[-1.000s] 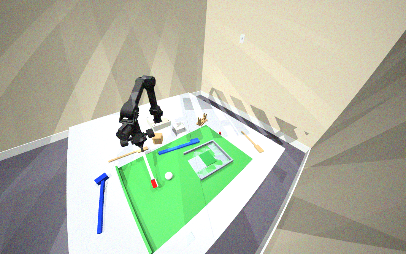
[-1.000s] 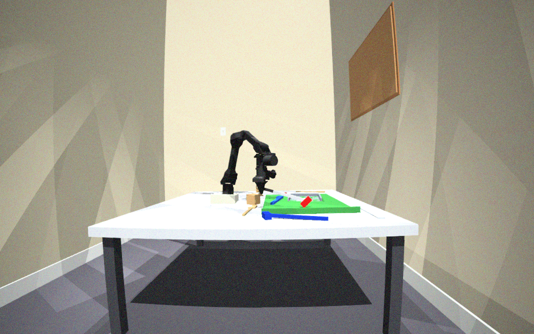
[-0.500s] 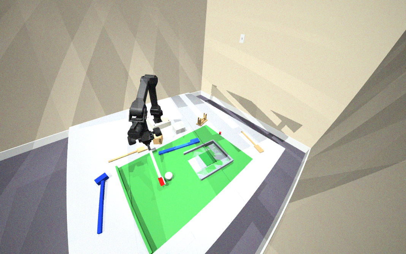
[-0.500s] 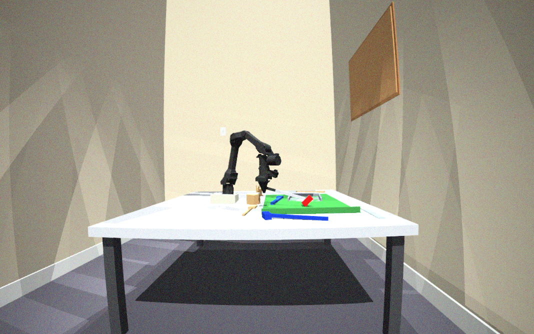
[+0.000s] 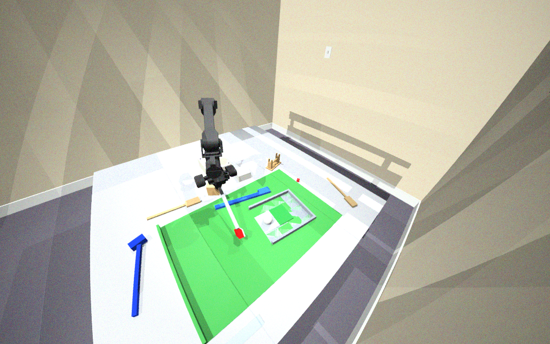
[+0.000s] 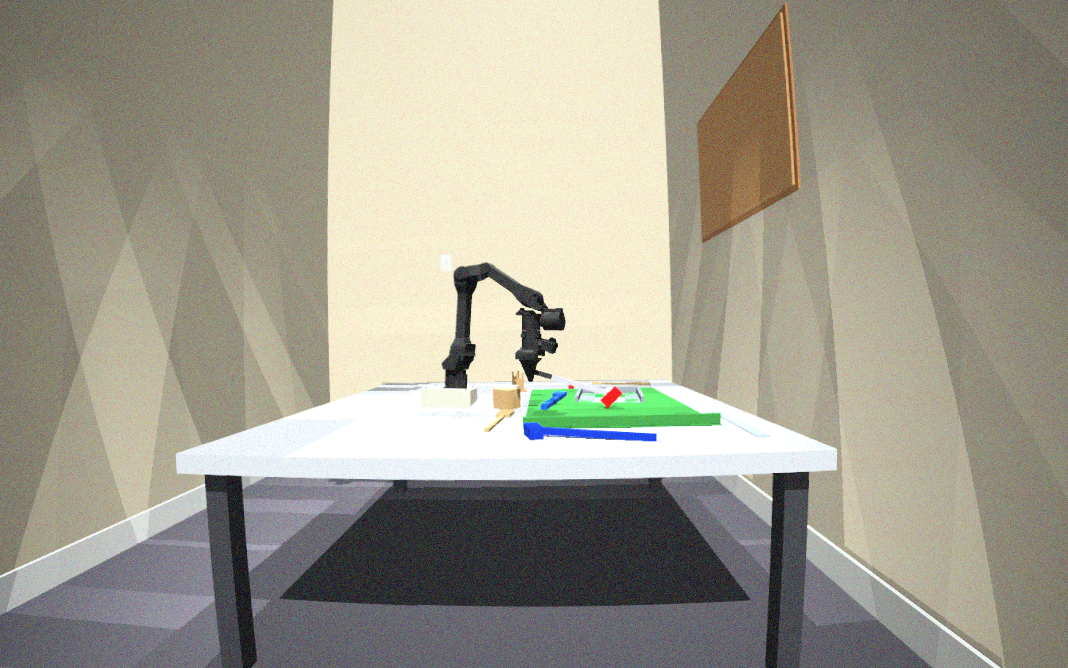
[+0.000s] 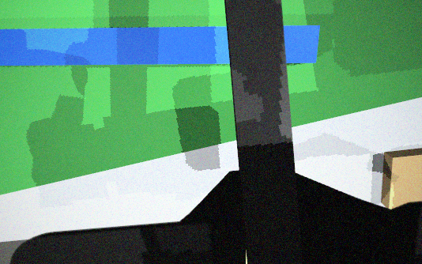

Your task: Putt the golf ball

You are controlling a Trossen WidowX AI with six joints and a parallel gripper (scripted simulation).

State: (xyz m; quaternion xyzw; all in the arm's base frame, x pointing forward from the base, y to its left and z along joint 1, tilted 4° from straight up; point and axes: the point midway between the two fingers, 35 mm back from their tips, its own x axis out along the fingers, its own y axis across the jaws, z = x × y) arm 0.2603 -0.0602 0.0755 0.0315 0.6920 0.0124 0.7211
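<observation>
My gripper (image 5: 219, 187) (image 6: 530, 376) is shut on the grip end of the red putter (image 5: 238, 233) (image 6: 611, 397). The putter's dark shaft (image 7: 258, 79) runs up the wrist view. Its pale lower shaft slants down to the red head, which is low over the green mat (image 5: 227, 259) (image 6: 622, 413). The white golf ball (image 5: 267, 219) is at the pale lower part of the ramp, right of the head and apart from it in the top view. The green square (image 5: 280, 213) lies beyond the ball, inside the grey walls (image 5: 294, 230). I cannot make out the ball in the exterior view.
A blue putter (image 5: 242, 197) (image 6: 553, 400) (image 7: 138, 45) lies on the mat beside the held shaft. Another blue putter (image 5: 137, 279) (image 6: 598, 434) lies left of the mat. A wooden block (image 5: 211, 190) (image 6: 505, 398) (image 7: 407, 178) stands near the gripper. A wooden rack (image 5: 273, 162) stands behind.
</observation>
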